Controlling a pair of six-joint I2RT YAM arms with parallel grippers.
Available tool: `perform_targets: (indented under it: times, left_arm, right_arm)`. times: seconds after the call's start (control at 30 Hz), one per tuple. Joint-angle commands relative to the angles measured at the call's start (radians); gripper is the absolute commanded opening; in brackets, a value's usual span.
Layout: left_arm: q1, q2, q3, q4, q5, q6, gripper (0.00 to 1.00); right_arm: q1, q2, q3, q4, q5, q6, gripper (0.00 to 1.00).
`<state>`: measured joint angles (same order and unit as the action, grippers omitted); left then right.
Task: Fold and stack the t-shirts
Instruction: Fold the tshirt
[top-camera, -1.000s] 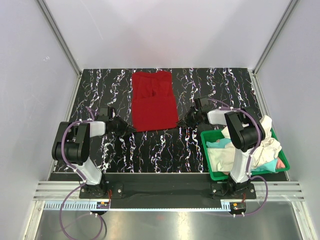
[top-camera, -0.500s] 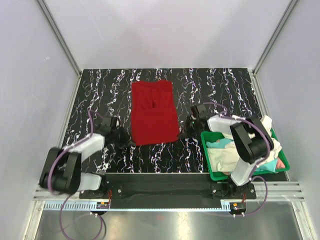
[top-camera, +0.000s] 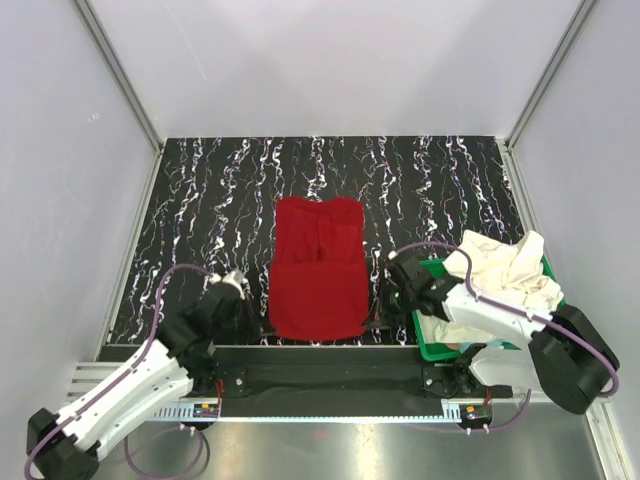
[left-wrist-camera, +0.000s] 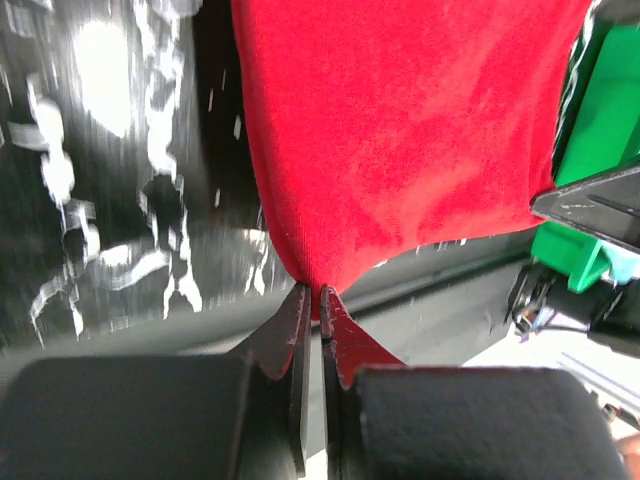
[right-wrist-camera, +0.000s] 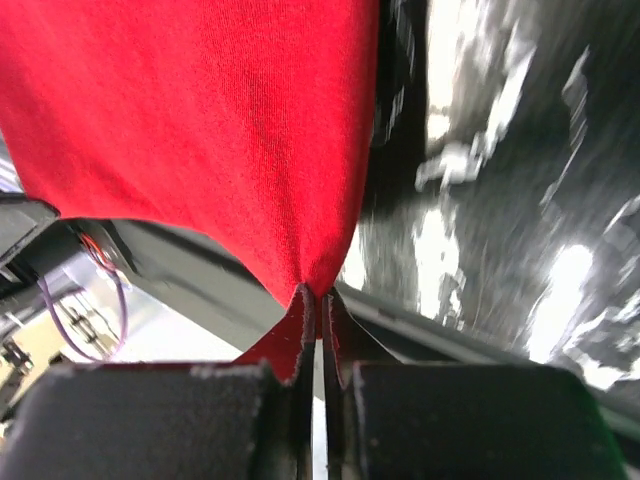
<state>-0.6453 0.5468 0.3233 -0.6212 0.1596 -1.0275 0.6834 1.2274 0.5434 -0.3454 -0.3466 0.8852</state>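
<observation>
The deep red t-shirt (top-camera: 318, 268) lies flat on the black marbled table, its near hem at the table's front edge. My left gripper (top-camera: 262, 322) is shut on the shirt's near left corner (left-wrist-camera: 312, 290). My right gripper (top-camera: 378, 322) is shut on the near right corner (right-wrist-camera: 318, 285). Both corners are pulled into a taut point between the jaws. A cream-white t-shirt (top-camera: 505, 270) is heaped over the green bin (top-camera: 432, 350) at the right, with a bit of teal cloth (top-camera: 432, 291) under it.
The green bin stands at the table's near right corner, close beside my right arm. A black base rail (top-camera: 320, 375) runs along the front edge under the shirt's hem. White walls close in the table on the left, back and right.
Both grippers have drawn back toward the front edge, dragging the red t-shirt nearer. The right gripper closed on its corner. Both arms folded low and outward.
</observation>
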Motion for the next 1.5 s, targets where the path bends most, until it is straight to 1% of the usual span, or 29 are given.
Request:
perform_targets:
  times: [0.0, 0.03, 0.13, 0.2, 0.27, 0.37, 0.53, 0.63, 0.67, 0.73, 0.77, 0.8, 0.83, 0.87, 0.93, 0.97, 1.03, 1.17, 1.3, 1.47]
  left_arm:
    - [-0.109, -0.114, -0.020, -0.126, -0.075, -0.155, 0.00]
    - [-0.131, -0.129, -0.012, -0.141, -0.094, -0.167, 0.00]
    - [-0.189, -0.154, 0.009, -0.181, -0.111, -0.195, 0.00]
    - [-0.212, -0.144, 0.025, -0.183, -0.115, -0.194, 0.00]
    - [-0.221, -0.121, 0.057, -0.172, -0.112, -0.186, 0.00]
    - [-0.221, -0.065, 0.127, -0.170, -0.111, -0.134, 0.00]
    - [-0.220, 0.050, 0.233, -0.184, -0.135, -0.108, 0.00]
    - [-0.212, 0.142, 0.318, -0.192, -0.158, -0.056, 0.00]
    - [-0.196, 0.184, 0.339, -0.195, -0.158, -0.027, 0.00]
    - [-0.163, 0.217, 0.394, -0.199, -0.154, 0.001, 0.00]
    - [-0.124, 0.234, 0.413, -0.196, -0.146, 0.023, 0.00]
    - [-0.100, 0.239, 0.436, -0.193, -0.132, 0.030, 0.00]
    - [-0.074, 0.242, 0.447, -0.187, -0.120, 0.040, 0.00]
    - [-0.023, 0.252, 0.456, -0.180, -0.089, 0.059, 0.00]
    - [0.034, 0.268, 0.477, -0.157, -0.051, 0.081, 0.00]
    - [0.079, 0.292, 0.485, -0.146, -0.025, 0.101, 0.00]
    - [0.130, 0.339, 0.517, -0.121, -0.005, 0.130, 0.00]
    - [0.182, 0.432, 0.598, -0.081, 0.037, 0.181, 0.00]
    - [0.257, 0.530, 0.674, -0.046, 0.070, 0.221, 0.00]
    - [0.343, 0.623, 0.732, 0.015, 0.164, 0.242, 0.00]
  right_arm:
    - [0.083, -0.083, -0.040, -0.014, 0.057, 0.121, 0.00]
    - [0.126, -0.095, -0.049, -0.012, 0.066, 0.141, 0.00]
    - [0.198, -0.146, -0.065, -0.036, 0.095, 0.224, 0.00]
    - [0.214, -0.184, -0.068, -0.049, 0.103, 0.245, 0.00]
    - [0.215, -0.232, -0.063, -0.087, 0.115, 0.265, 0.00]
    - [0.215, -0.276, -0.040, -0.139, 0.149, 0.279, 0.00]
    - [0.193, -0.278, -0.020, -0.159, 0.146, 0.267, 0.00]
    - [0.139, -0.267, 0.024, -0.178, 0.124, 0.218, 0.00]
    - [0.119, -0.264, 0.039, -0.187, 0.118, 0.203, 0.00]
    - [0.050, -0.256, 0.088, -0.216, 0.086, 0.145, 0.00]
    - [0.024, -0.244, 0.107, -0.227, 0.074, 0.123, 0.00]
    - [-0.031, -0.237, 0.146, -0.246, 0.042, 0.077, 0.00]
    - [-0.056, -0.226, 0.167, -0.257, 0.028, 0.057, 0.00]
    - [-0.079, -0.200, 0.190, -0.267, 0.006, 0.035, 0.00]
    - [-0.117, -0.165, 0.268, -0.293, -0.003, -0.032, 0.00]
    - [-0.125, -0.120, 0.294, -0.299, -0.008, -0.051, 0.00]
    - [-0.139, -0.051, 0.369, -0.311, -0.017, -0.094, 0.00]
    - [-0.166, 0.038, 0.498, -0.319, -0.034, -0.144, 0.00]
    - [-0.206, 0.131, 0.562, -0.311, -0.077, -0.163, 0.00]
    - [-0.255, 0.213, 0.656, -0.303, -0.115, -0.192, 0.00]
